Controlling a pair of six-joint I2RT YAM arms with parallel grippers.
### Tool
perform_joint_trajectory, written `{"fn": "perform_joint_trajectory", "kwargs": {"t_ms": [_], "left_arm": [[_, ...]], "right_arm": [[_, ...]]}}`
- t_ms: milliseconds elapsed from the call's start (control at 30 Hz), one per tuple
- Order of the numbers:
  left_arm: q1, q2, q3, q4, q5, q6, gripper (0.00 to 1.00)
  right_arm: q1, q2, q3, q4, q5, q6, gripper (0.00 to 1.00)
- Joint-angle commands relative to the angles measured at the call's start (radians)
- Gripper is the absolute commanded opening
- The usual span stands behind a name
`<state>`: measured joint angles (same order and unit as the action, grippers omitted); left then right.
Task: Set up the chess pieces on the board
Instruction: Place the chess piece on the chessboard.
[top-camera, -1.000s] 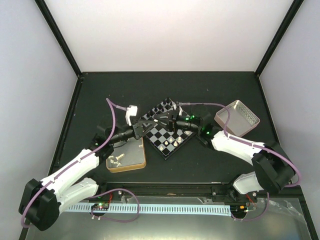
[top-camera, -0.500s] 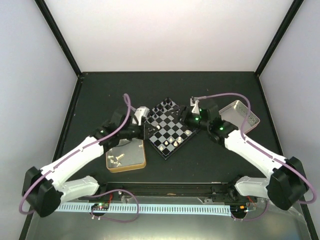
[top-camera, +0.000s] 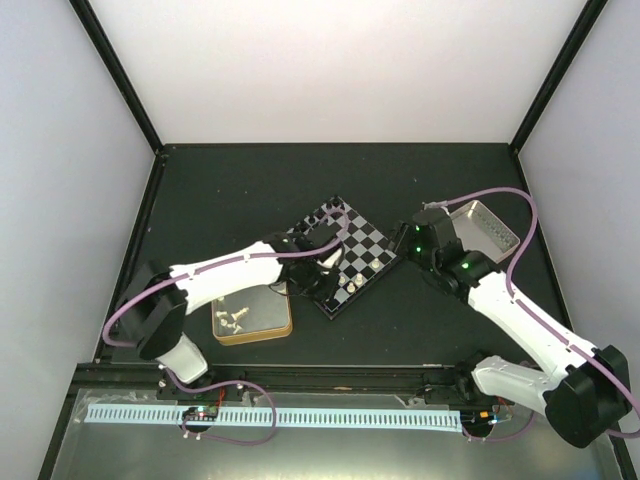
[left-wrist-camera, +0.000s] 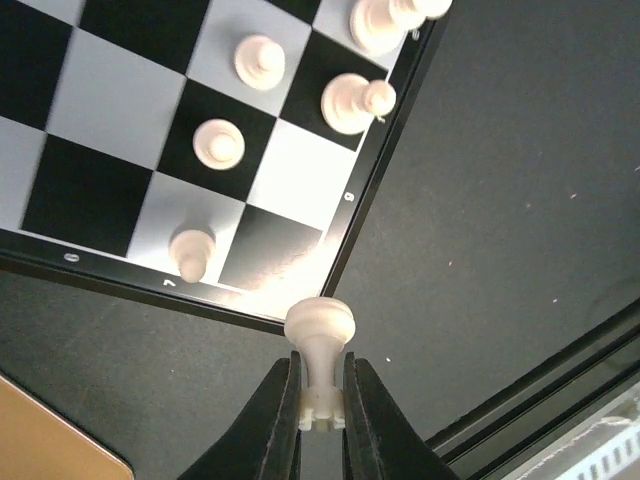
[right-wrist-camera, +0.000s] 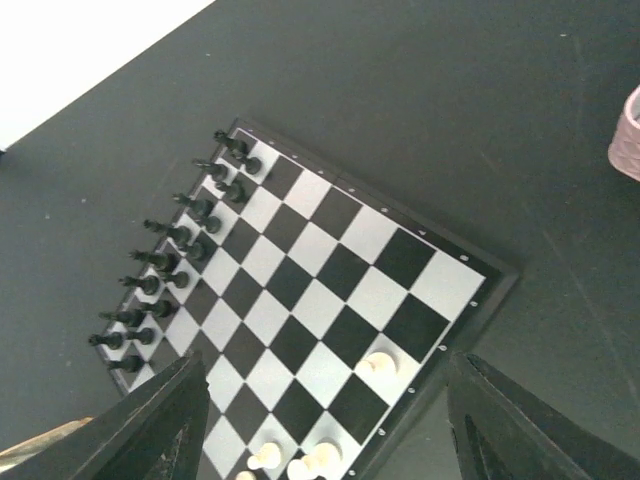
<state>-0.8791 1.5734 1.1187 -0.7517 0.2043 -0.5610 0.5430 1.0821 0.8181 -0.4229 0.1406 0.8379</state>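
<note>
**Left gripper** (left-wrist-camera: 320, 385): closed narrowly on the top of a white rook (left-wrist-camera: 319, 335). In the left wrist view the rook is seen over the dark table (top-camera: 200, 180), just outside the board's (top-camera: 370, 240) border near a corner. Its height above the surface cannot be told.

**Right gripper** (right-wrist-camera: 327, 362): jaws stand wide apart and nothing is held. It is positioned to the right of the board, between the board and the tray (top-camera: 488, 228).

**Board:** set at an angle near the middle of the table. The black pieces (right-wrist-camera: 170, 270) are ranged in two rows along one edge. Near the opposite edge, a few white pieces (left-wrist-camera: 218, 143) are placed on separate squares. The middle squares are bare.

**Tin** (top-camera: 287, 318): placed just beside the board on its left. More white pieces are seen lying loose inside it; their kinds are too small to tell.

**Tray:** placed right of the board, well apart from it.
</note>
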Motion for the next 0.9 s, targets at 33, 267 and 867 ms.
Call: {"fn": "perform_joint_trajectory", "kwargs": {"t_ms": [33,267,867], "left_arm": [[-0.049,0.103,0.116,-0.134,-0.055,0.01,0.02],[-0.081,0.242,0.219,-0.188,-0.108,0.026,0.03],[-0.084,0.353,0.294,-0.272,-0.13,0.038,0.08]], "right_arm": [[-0.009,-0.006,-0.029,-0.025,0.059,-0.031,0.66],[-0.017,-0.007,-0.045,-0.021,0.057,-0.037,0.66],[-0.026,-0.03,-0.07,-0.017,0.051,-0.041,0.66]]}}
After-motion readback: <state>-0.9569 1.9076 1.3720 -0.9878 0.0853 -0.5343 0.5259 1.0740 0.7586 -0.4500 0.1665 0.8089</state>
